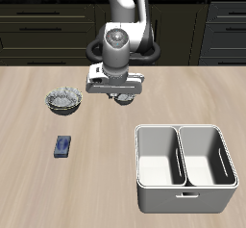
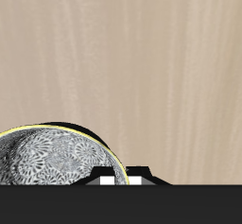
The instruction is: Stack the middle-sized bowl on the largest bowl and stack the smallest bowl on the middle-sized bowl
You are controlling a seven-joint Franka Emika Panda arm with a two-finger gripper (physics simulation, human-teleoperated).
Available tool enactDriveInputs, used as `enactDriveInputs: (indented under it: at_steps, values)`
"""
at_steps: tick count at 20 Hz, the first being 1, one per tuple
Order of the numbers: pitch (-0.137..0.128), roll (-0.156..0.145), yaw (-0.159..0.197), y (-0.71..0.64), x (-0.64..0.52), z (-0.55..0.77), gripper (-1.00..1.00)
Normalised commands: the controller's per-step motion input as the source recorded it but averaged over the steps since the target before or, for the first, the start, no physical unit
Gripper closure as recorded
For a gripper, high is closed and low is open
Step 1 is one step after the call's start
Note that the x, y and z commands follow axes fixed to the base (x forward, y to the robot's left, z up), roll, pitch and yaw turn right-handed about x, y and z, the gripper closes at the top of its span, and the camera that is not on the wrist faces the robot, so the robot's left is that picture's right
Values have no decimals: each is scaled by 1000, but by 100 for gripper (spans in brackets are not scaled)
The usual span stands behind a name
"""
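Bowl (image 2: 57, 157) cut off (1 edge visible).

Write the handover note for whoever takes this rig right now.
The gripper hangs over mid-table with a bowl at its fingertips, apparently held; the jaws are hidden, so the grip is unconfirmed. A second bowl sits on the table apart from it, behind a blue block. No third bowl is discernible; it may be nested. Done: unclear. Left: check sizes, finish the stack.
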Motion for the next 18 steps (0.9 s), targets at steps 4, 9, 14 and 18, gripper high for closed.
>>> enactDriveInputs:
  at_steps: [4,9,14,18]
  values:
    - [-74,18,9,65,54,471,100]
    - [-103,-5,6,-51,59,684,100]
    - [-88,-36,0,-207,37,640,100]
    - [-36,-13,7,-137,-38,258,100]
